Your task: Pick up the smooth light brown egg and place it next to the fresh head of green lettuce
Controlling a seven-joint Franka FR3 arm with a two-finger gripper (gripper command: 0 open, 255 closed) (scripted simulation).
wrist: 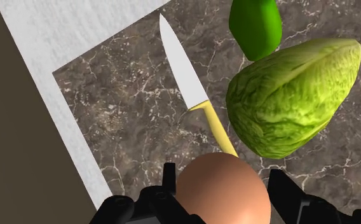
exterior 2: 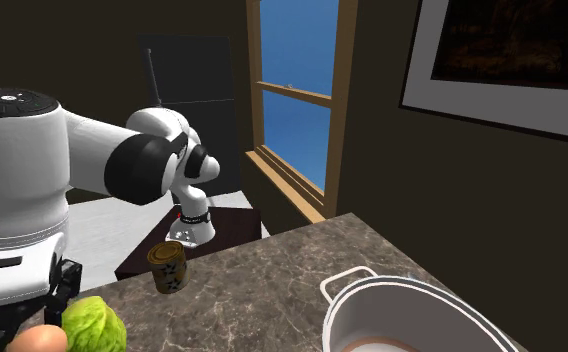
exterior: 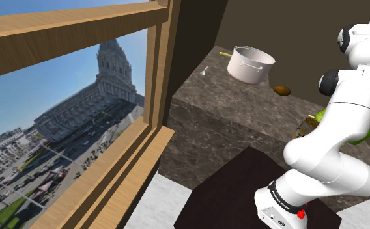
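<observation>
My hand (wrist: 222, 181) is clamped on the light brown egg (wrist: 220, 200), with a black finger pressed to each side. I hold it over the yellow handle of a knife (wrist: 187, 79) that lies on the dark marbled table (wrist: 122, 108). In the second exterior view the lettuce (exterior 2: 94, 325) sits just beside the egg, at its three o'clock. A smooth green thing (wrist: 255, 25) lies near the lettuce.

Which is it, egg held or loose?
Held: the gripper is shut on the egg, fingers touching both sides.
</observation>
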